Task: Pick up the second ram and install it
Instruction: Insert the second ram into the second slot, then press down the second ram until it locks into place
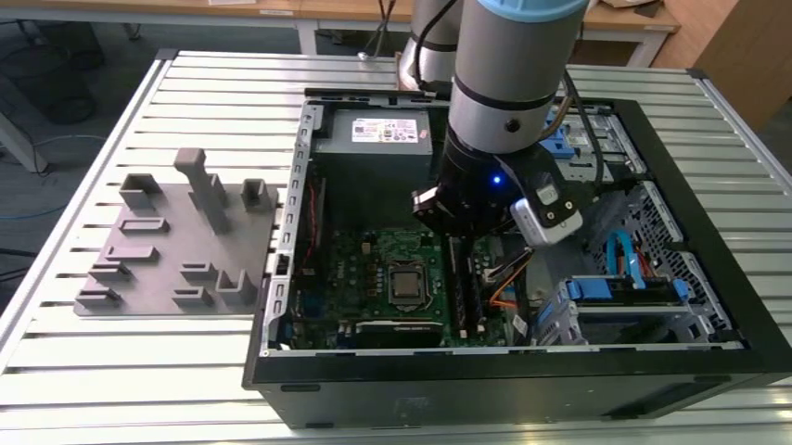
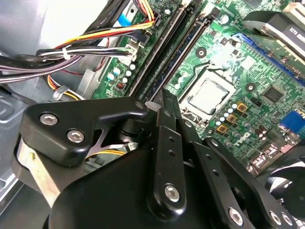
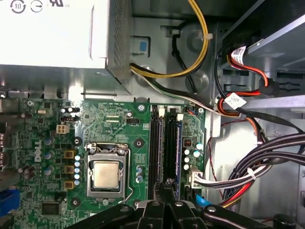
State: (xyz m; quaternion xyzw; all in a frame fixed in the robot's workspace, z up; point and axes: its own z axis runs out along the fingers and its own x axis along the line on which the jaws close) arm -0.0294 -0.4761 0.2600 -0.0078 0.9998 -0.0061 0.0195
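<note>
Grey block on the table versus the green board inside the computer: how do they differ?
The grey block lies on the slatted table; the green board sits inside the black case. The grey block is plain, with upright posts; the green board is crowded with chips and slots. The gripper hangs over the green board, not the grey block. Both lie flat.

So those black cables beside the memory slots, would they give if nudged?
Probably floppy: the cables sag in loose curves. A zip tie bundles them, so they'd likely shift together. Some ends look plugged into the motherboard, so they'd hardly travel far.
</note>
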